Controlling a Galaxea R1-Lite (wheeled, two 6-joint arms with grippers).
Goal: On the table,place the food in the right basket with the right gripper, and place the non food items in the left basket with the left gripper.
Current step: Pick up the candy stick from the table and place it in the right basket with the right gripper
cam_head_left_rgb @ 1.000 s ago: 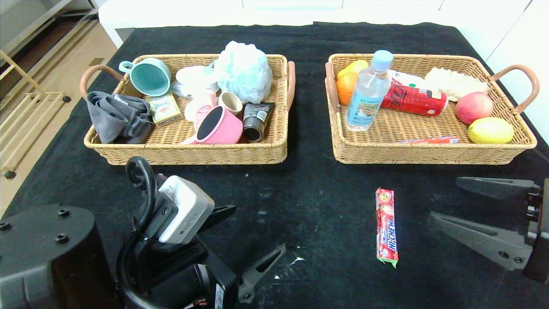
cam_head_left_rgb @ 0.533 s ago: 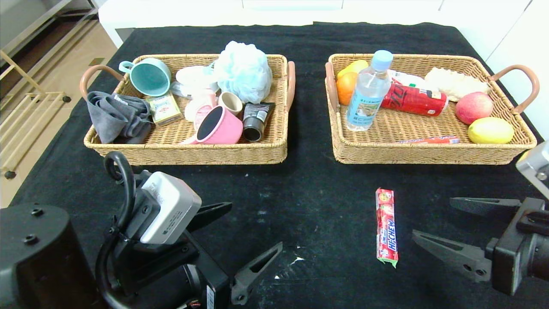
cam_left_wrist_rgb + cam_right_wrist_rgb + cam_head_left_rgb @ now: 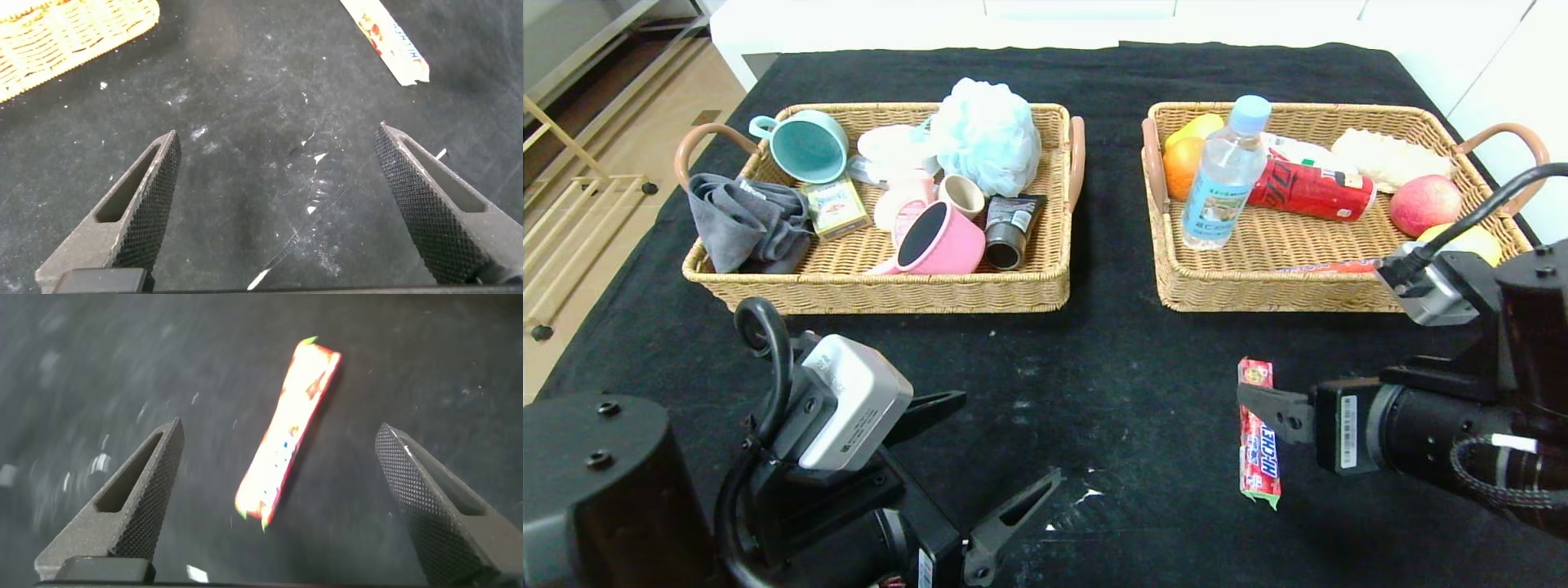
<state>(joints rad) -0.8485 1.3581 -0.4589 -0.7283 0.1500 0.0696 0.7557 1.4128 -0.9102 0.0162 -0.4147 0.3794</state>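
**Right claw spread above the candy stick**

The long red Hi-Chew candy stick (image 3: 1258,430) lies flat on the black-cloth table (image 3: 1111,384), in front of the right basket and well apart from it. Right over it sits the right gripper (image 3: 1258,402), a black claw on a thick black arm reaching in from the right; its wrist view shows both tapered fingers (image 3: 131,506) spread wide with the candy stick (image 3: 288,439) between them, nothing gripped.

Behind, the right basket (image 3: 1339,294), a tan wicker tray with brown loop handles, holds the clear bottle with pale blue cap (image 3: 1223,175) standing upright and a red sausage stick (image 3: 1339,267) along its near wall.

Across the table, the left basket (image 3: 882,290), its twin, carries the pink saucepan (image 3: 939,238) on its side and the small beige cup (image 3: 962,194) just behind it.

The left gripper (image 3: 1005,457) hangs low at the near left, jaws splayed, empty above bare cloth.
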